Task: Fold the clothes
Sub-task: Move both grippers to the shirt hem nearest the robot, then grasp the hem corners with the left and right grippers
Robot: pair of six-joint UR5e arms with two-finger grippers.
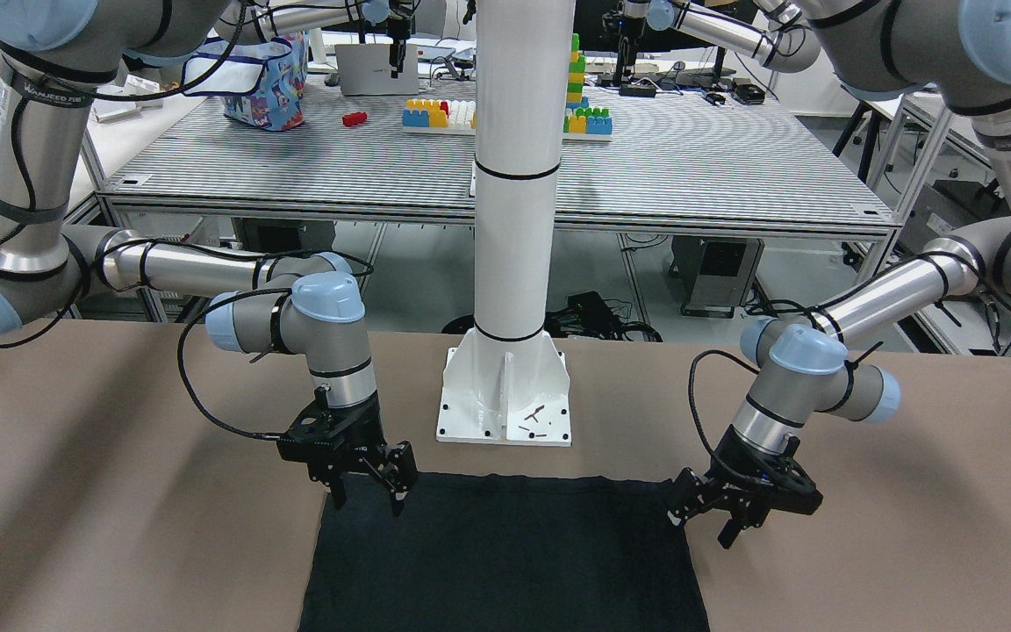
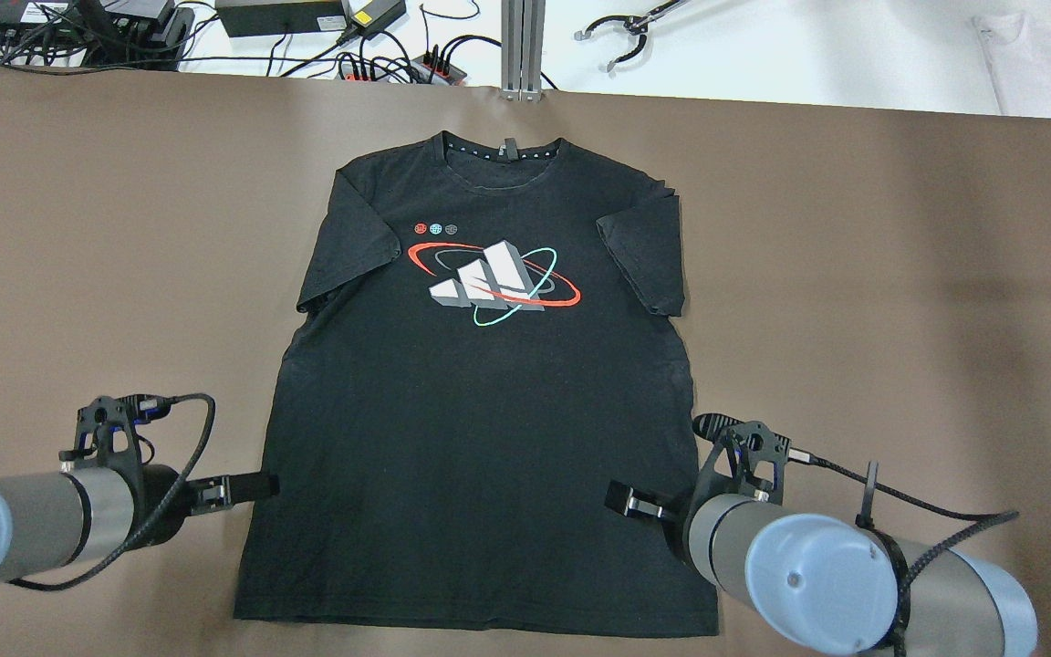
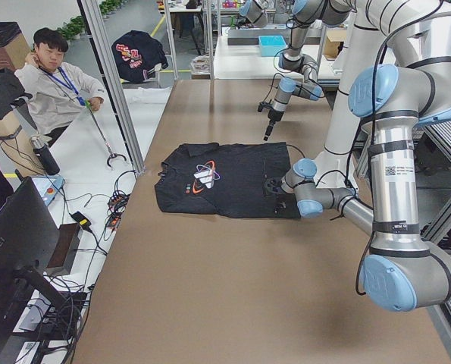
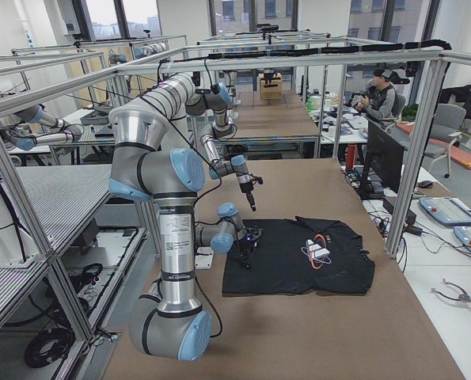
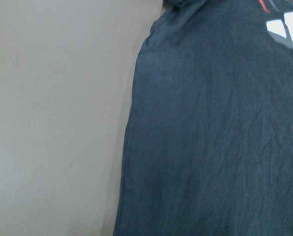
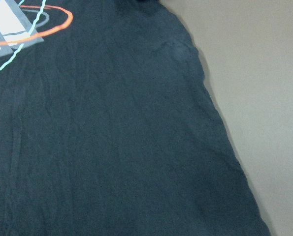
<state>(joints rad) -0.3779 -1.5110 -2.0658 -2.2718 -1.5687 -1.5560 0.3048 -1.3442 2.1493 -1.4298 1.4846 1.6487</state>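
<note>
The shirt (image 2: 480,411) is spread flat at the overhead frame's centre. It is judged light and limp, best pinched at the hem corners. The left gripper (image 2: 261,486) and right gripper (image 2: 621,500) are held wide and empty at its lower sides.

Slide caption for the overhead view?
Black T-shirt flat on brown table; left claw at its edge, right claw over it, near the hem.
</note>
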